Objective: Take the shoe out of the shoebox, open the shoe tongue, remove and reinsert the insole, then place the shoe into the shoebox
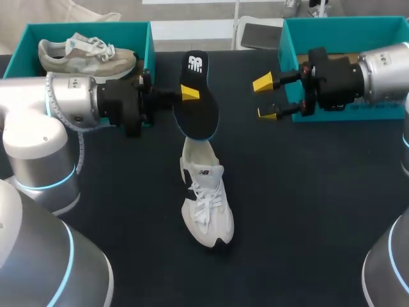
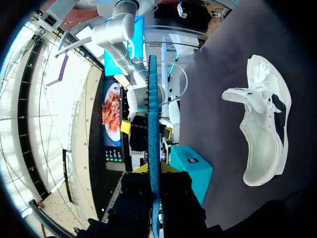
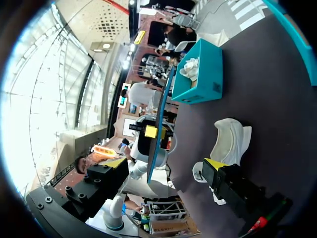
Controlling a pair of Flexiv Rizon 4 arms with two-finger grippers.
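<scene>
Head view: left arm came in level from the left, forearm horizontal above the counter. Left end effector was clenched on the black insole, held on edge. The insole was held in the air, well above the white shoe, which lay on the counter below and ahead of that end effector.

Left wrist view: insole edge-on between both fingers, shoe off to one side.

Right arm came in level from the right. Right end effector was released, fingers wide apart, empty, facing the insole but apart from it. One teal shoebox stood behind it. Another shoebox, behind the left arm, held a grey shoe.
</scene>
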